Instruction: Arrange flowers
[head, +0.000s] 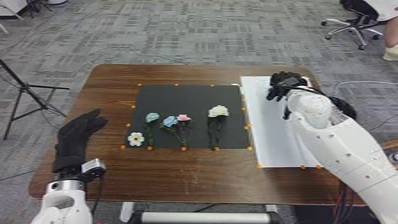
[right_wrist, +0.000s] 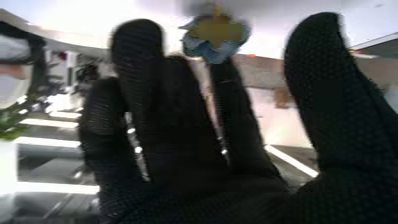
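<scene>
Over the far end of the white board (head: 269, 135) is my right hand (head: 283, 85). In the right wrist view the right hand (right_wrist: 182, 135) is open, fingers straight and thumb apart; a blue flower with a yellow centre (right_wrist: 216, 36) is at its fingertips, contact unclear. On the black mat (head: 182, 95) lie a blue flower (head: 152, 117), a light-blue one (head: 170, 121), a pink one (head: 184, 118) and a white one (head: 218, 111), dark stems toward the near edge. A white bloom with a yellow centre (head: 135, 139) lies at the mat's near-left corner. My left hand (head: 78, 134) is open, left of the mat.
Orange markers line the edges of the mat and board on the brown table (head: 169, 175). A dark shape (head: 343, 107) beside the board is part of the right arm. On the floor, a tripod (head: 27, 89) stands at the left and a chair (head: 355, 25) at the far right.
</scene>
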